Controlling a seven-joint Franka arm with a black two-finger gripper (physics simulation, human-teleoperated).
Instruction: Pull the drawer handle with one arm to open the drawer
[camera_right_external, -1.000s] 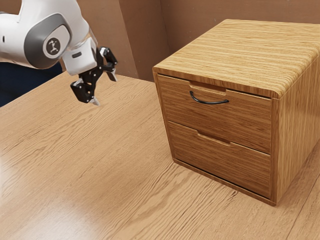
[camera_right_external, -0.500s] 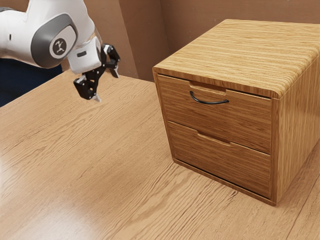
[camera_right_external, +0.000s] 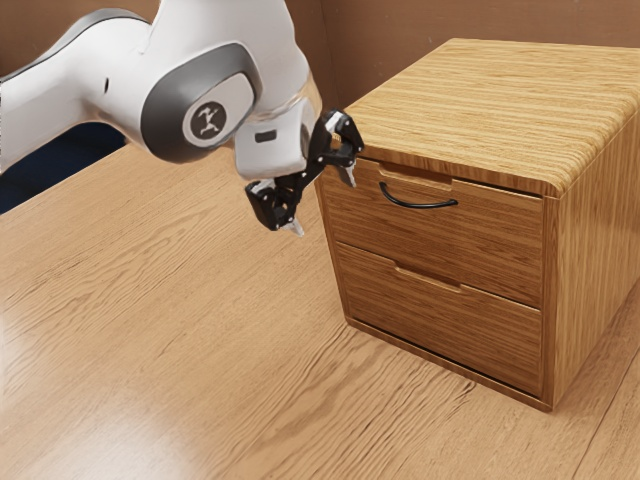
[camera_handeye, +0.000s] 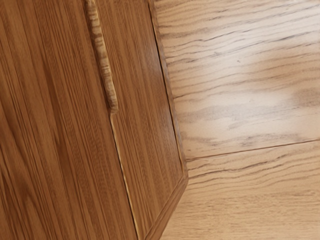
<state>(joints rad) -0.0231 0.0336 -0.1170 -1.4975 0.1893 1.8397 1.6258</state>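
- The cabinet (camera_right_external: 500, 100) is a boxy block of striped, light-brown wood veneer with a rounded front top edge and two drawers stacked in its face.
- The top drawer (camera_right_external: 460, 240) has a shallow cut-out at its upper edge. Just under that hangs the handle (camera_right_external: 415, 204), a thin black bar curved like a shallow bow. The drawer front sits flush with the cabinet's face.
- The lower drawer (camera_right_external: 440, 315) has a similar cut-out along its top edge.
- The arm (camera_right_external: 200, 90) is smooth white and grey, ending in a black gripper (camera_right_external: 322, 205) with angular fingers.
- The fingers stand apart with nothing between them. One tip is up by the cabinet's top front corner and the other lower, over the table.
- The gripper is just beside the cabinet's front corner, on the exterior view's left of the handle and apart from it.
- The table (camera_right_external: 180, 330) is pale oak with a wavy grain and a soft sheen; a seam (camera_handeye: 250, 150) runs across its boards.
- In the wrist view, the cabinet's dark grained panel (camera_handeye: 60, 125) lies under the hand, with a lighter end-grain strip (camera_handeye: 100, 55) along one drawer edge.
- Plain brown walls (camera_right_external: 400, 30) stand behind.
- Bare tabletop spreads wide in front of the drawers and toward the exterior view's left.
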